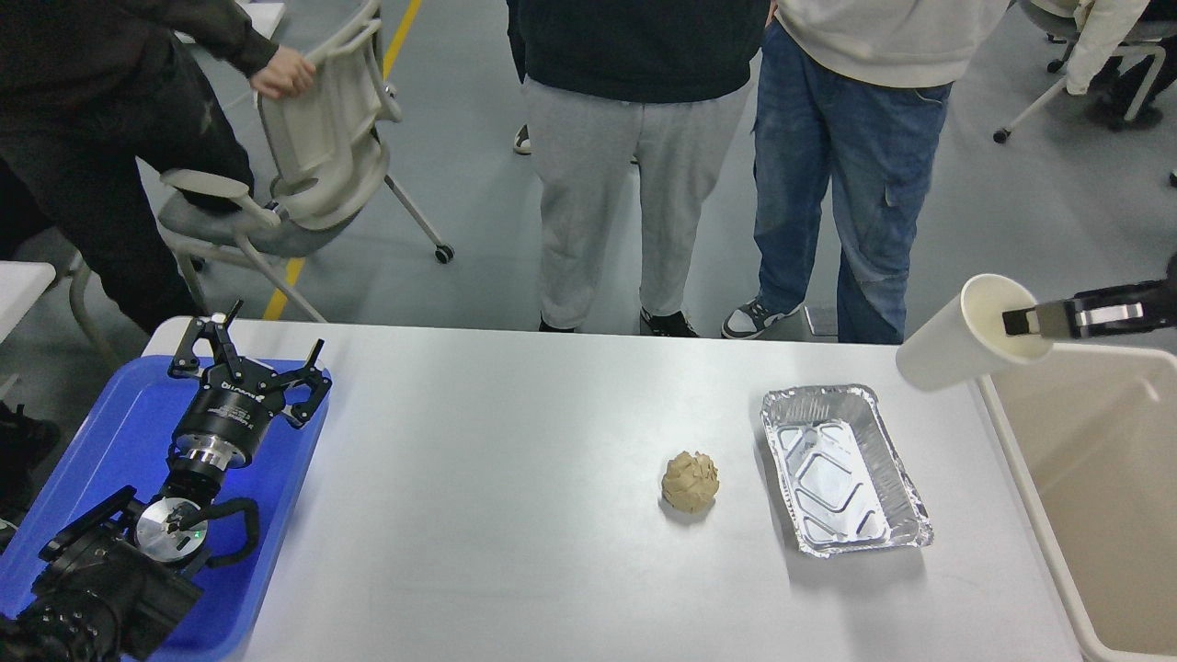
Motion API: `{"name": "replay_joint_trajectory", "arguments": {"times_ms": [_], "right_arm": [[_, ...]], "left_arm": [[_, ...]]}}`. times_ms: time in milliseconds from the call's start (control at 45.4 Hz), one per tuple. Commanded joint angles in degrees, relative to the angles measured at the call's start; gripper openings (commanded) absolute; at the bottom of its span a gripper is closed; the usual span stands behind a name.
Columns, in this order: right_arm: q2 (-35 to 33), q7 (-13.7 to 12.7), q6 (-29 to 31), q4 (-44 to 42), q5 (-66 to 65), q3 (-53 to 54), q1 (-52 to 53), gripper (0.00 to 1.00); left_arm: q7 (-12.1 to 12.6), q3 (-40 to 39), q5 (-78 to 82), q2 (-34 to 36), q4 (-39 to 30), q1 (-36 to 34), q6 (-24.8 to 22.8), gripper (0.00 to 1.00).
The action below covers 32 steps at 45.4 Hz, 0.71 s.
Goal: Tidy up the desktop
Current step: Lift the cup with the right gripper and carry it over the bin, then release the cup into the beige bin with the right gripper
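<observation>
The white desktop (515, 460) carries a crumpled tan paper ball (691, 481) at centre right and an empty foil tray (841, 469) to its right. My right gripper (1022, 321) is shut on the rim of a white paper cup (956, 348). It holds the cup tilted in the air above the table's back right corner, at the edge of the beige bin (1094, 487). My left gripper (246, 359) is open and empty above the blue tray (110, 460) at the left.
Two people stand close behind the table's far edge. A third person holds a grey chair (313, 156) at the back left. The beige bin stands against the table's right side.
</observation>
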Motion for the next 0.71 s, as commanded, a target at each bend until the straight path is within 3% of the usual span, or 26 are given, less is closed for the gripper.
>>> {"name": "replay_joint_trajectory", "arguments": {"times_ms": [0, 132, 287, 529, 595, 683], "right_arm": [[-2.77, -0.03, -8.08, -16.09, 22.23, 0.00, -13.47, 0.00], [-0.84, 0.06, -13.18, -22.42, 40.33, 0.00, -24.19, 0.00], [6.63, -0.12, -18.45, -31.46, 62.13, 0.79, -38.43, 0.00], [18.67, -1.00, -21.45, -48.95, 81.84, 6.06, -55.75, 0.00], [22.97, -2.31, -22.06, -55.10, 84.30, 7.73, -59.62, 0.00], [29.56, -6.26, -22.24, -64.68, 85.54, 10.27, -62.87, 0.00]], "left_arm": [[0.00, 0.00, 0.00, 0.00, 0.01, -0.02, 0.00, 1.00], [0.00, 0.00, 0.00, 0.00, -0.08, 0.07, 0.00, 1.00], [0.00, 0.00, 0.00, 0.00, 0.01, 0.07, 0.00, 1.00], [0.00, 0.00, 0.00, 0.00, 0.01, -0.02, 0.00, 1.00], [0.00, 0.00, 0.00, 0.00, 0.01, -0.02, 0.00, 1.00], [0.00, 0.00, 0.00, 0.00, 0.01, -0.02, 0.00, 1.00]]}}
